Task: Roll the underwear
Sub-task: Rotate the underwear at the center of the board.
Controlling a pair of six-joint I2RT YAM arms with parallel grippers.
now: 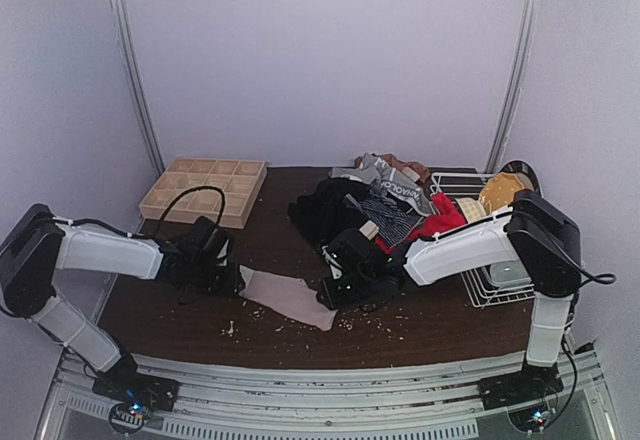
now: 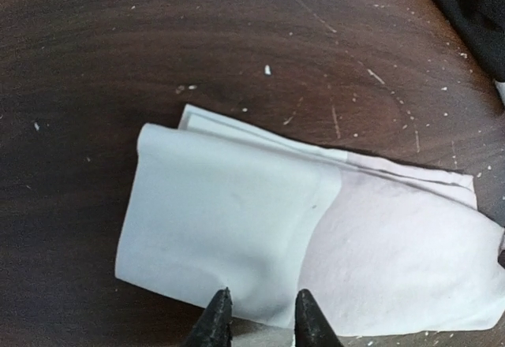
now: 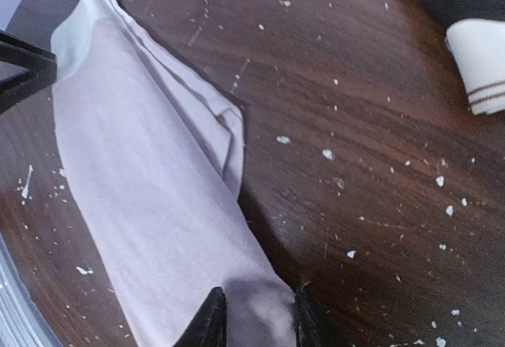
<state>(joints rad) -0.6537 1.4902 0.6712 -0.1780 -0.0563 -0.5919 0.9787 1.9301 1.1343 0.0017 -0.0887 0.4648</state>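
A pale pink-beige brief (image 1: 290, 298) lies folded into a long strip on the dark table between my two grippers. My left gripper (image 1: 236, 278) is at its left end; in the left wrist view the narrow-set fingertips (image 2: 265, 317) pinch the near edge of the brief (image 2: 276, 236). My right gripper (image 1: 332, 295) is at its right end; in the right wrist view the brief (image 3: 150, 189) bunches between the fingertips (image 3: 256, 317). The other underwear is a pile (image 1: 385, 205) at the back right, with black (image 1: 322, 210), grey-striped (image 1: 398, 218) and red (image 1: 442, 218) pieces.
A wooden grid tray (image 1: 205, 190) sits at the back left. A white wire rack (image 1: 492, 260) holding a few things stands at the right edge. Pale crumbs are scattered over the table (image 1: 430, 325). A striped pale cloth (image 3: 477, 63) lies near the right gripper.
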